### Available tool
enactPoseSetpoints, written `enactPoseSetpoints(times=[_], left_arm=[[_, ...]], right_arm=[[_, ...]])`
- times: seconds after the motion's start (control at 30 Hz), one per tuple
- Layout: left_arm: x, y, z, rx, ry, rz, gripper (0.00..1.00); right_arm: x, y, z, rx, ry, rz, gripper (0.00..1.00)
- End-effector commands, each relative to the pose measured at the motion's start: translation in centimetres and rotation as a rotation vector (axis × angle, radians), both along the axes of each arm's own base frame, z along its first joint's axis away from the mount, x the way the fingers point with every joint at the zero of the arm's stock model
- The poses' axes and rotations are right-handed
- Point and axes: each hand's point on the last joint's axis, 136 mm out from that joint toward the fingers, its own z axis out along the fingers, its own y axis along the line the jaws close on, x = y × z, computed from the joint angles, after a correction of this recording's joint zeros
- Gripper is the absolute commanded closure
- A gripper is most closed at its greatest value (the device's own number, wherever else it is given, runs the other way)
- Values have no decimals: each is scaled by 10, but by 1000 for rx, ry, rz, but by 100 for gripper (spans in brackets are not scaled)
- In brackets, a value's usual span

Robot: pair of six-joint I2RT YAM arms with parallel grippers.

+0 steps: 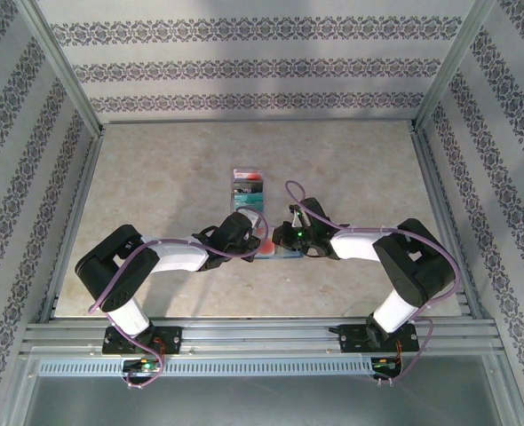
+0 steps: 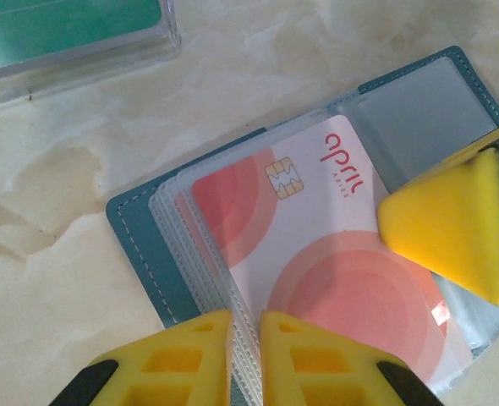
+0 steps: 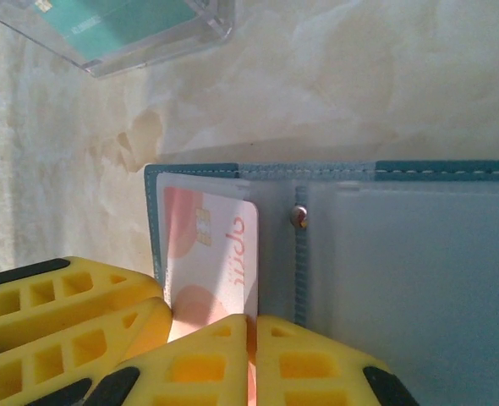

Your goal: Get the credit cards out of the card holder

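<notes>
The slate-blue card holder (image 2: 139,230) lies open on the table, between the two grippers (image 1: 278,253). A red-and-white credit card (image 2: 317,262) sits partly out of its clear sleeves. My left gripper (image 2: 245,359) is still part open at the edge of those clear sleeves at the holder's near side. My right gripper (image 3: 251,359) is shut on the near edge of the red-and-white card (image 3: 207,245). Its yellow finger (image 2: 461,224) rests over the card's right end. In the right wrist view the left gripper's fingers (image 3: 63,309) press beside the card. The holder's other panel (image 3: 419,279) lies flat.
A clear plastic tray (image 1: 247,191) stands just beyond the holder. It holds a teal-green card (image 2: 72,25) and other cards, and its corner shows in the right wrist view (image 3: 207,34). The marbled table (image 1: 155,177) is ringed by metal rails and patterned walls.
</notes>
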Motion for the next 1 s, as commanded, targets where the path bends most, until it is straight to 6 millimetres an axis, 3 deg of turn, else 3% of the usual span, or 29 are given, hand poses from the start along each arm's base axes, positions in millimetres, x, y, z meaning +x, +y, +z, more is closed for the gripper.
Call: enactPoseSetpoints(times=[0.0,0.97], left_arm=[[-3,-2,-7,14,29,4,85],[-2,2,-5,26,23,14,88]], right_arm=[[2,-6,7,28,-17,-20,92],[1,-20,12,51,-37,-58,93]])
